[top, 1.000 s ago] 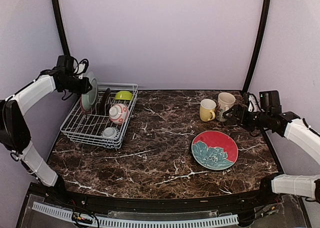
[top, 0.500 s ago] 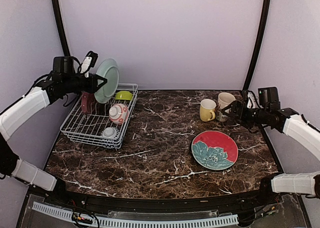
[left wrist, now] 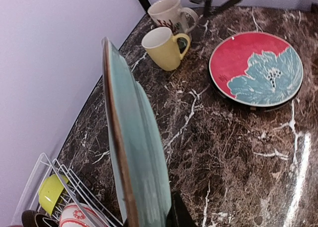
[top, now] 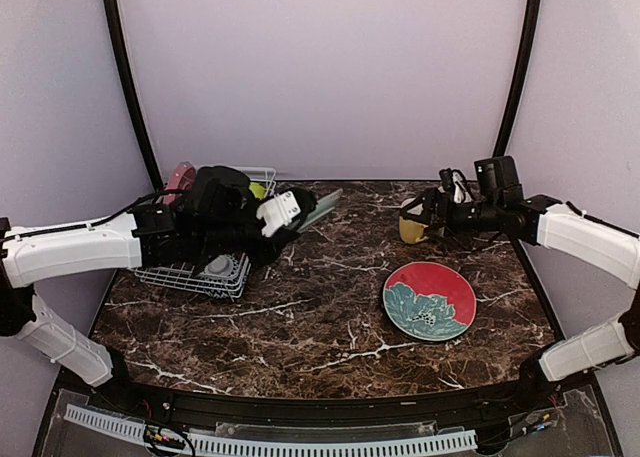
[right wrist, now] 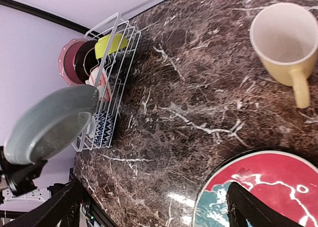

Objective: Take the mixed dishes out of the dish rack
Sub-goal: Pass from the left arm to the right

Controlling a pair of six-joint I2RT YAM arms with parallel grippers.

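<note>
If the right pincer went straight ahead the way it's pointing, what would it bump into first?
Probably the bare marble tabletop, close beside the red floral plate. The open right pincer tilts down toward the stone and nothing shows in between, though depth is hard to judge.

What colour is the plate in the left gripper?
Pale teal plate, brown rim; clearest in left wrist view.

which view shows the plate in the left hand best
Right wrist: the plate shows its broad side there, nearly whole. The left wrist sees it close up but edge on, and the top view shows only a sliver of it.
</note>
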